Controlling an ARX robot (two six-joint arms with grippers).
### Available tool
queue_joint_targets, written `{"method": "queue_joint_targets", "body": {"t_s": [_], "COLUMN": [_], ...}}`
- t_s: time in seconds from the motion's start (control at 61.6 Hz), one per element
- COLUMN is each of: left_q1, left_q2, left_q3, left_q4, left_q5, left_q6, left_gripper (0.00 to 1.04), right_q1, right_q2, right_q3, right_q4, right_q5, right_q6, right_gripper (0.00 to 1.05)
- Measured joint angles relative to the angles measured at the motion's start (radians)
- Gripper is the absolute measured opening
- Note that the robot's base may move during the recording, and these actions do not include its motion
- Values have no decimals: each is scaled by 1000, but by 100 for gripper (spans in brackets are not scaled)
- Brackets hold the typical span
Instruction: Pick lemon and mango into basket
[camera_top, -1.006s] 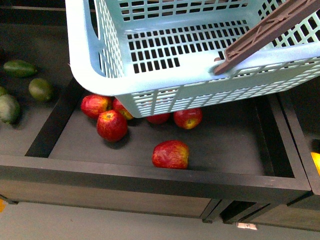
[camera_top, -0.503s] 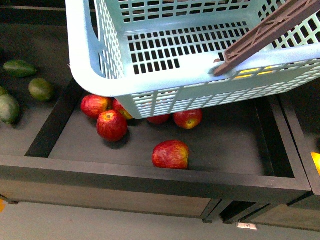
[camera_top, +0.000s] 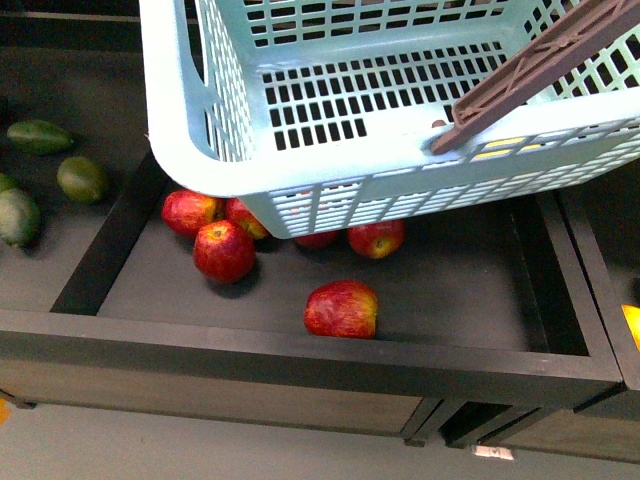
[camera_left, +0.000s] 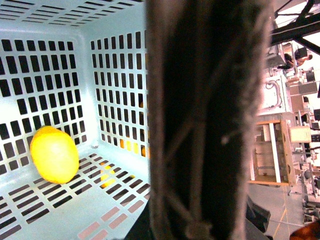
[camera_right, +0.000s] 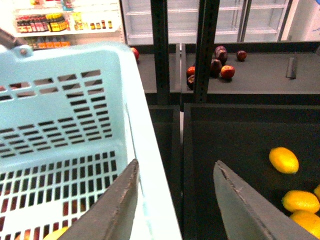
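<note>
The turquoise basket (camera_top: 400, 120) hangs tilted above the apple bin, its brown handle (camera_top: 540, 65) crossing the upper right. In the left wrist view the blurred handle (camera_left: 205, 120) fills the middle, with my left gripper (camera_left: 197, 227) shut on it. The lemon (camera_left: 54, 154) lies on the basket's slotted floor, and shows as yellow through the front slots (camera_top: 497, 150). My right gripper (camera_right: 175, 164) is open and holds nothing, above the basket's rim (camera_right: 145, 165). Yellow-orange oval fruits (camera_right: 283, 160) lie in the dark bin beside it. I cannot tell whether any is the mango.
Several red apples (camera_top: 342, 308) lie in the dark wooden bin (camera_top: 300, 350) under the basket. Green fruits (camera_top: 82, 178) sit in the bin to the left. A yellow fruit (camera_top: 632, 325) peeks in at the right edge. Dark shelf posts (camera_right: 160, 50) stand behind.
Yellow of the lemon now shows through the basket's front slots, where none showed earlier. The basket has shifted slightly to the right.
</note>
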Motion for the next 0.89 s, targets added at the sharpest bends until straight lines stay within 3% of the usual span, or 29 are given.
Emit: {"method": "queue_joint_targets", "body": {"t_s": [0.178,0.308,0.649,0.892], "left_q1": [0,0,0,0], "left_q2": [0,0,0,0], "left_q3": [0,0,0,0], "left_q4": [0,0,0,0], "left_q5": [-2,-2,-2,-1], "left_q6": [5,5,4,4], "left_gripper": [4,4,4,4], "right_q1": [15,76,79,80], "right_q2": [-96,-192,-422,-453], "right_q3": [-114,-201,-330,-338], "right_q4": [13,6,-101,-111], "right_q5": [22,76,84,84], "right_q6": [-8,-11,-11,-13], "right_gripper": [1,2,2,47]}}
